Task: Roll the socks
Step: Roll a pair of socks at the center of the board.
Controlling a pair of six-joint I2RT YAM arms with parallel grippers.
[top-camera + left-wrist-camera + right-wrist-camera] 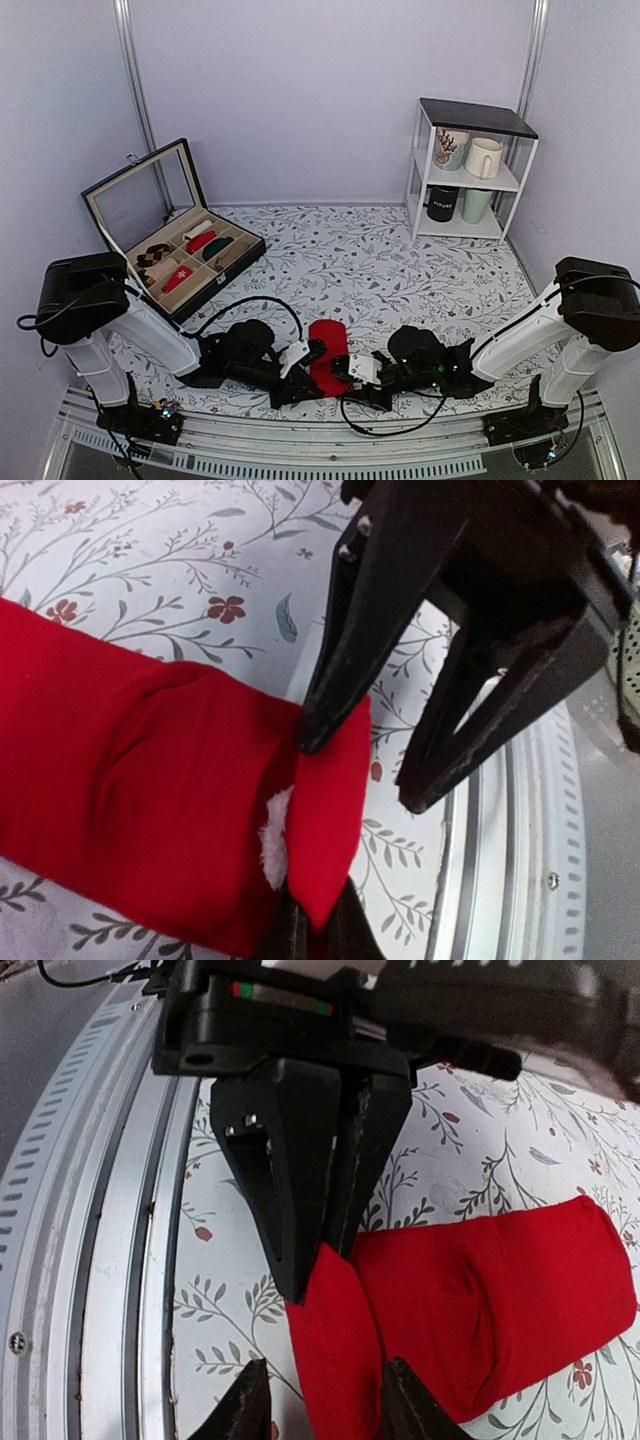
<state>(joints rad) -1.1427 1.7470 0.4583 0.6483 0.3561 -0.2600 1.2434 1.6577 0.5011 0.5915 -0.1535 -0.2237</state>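
Observation:
The bright red socks [327, 352] lie flat on the floral table between both grippers, near the front edge. In the left wrist view the socks [150, 800] have their near end folded up, with a white mark [274, 832] under the fold. My left gripper [312, 932] is shut on that folded end; it also shows in the top view [312, 357]. My right gripper [325, 1410] is open and straddles the same raised fold of the socks [480, 1300], one finger [405, 1405] over the fabric, the other on the table. It shows in the top view [348, 369].
An open black box [190, 255] with several sock rolls stands at the back left. A white shelf [468, 170] with mugs stands at the back right. A metal rail [330, 452] runs along the front edge just in front of both grippers.

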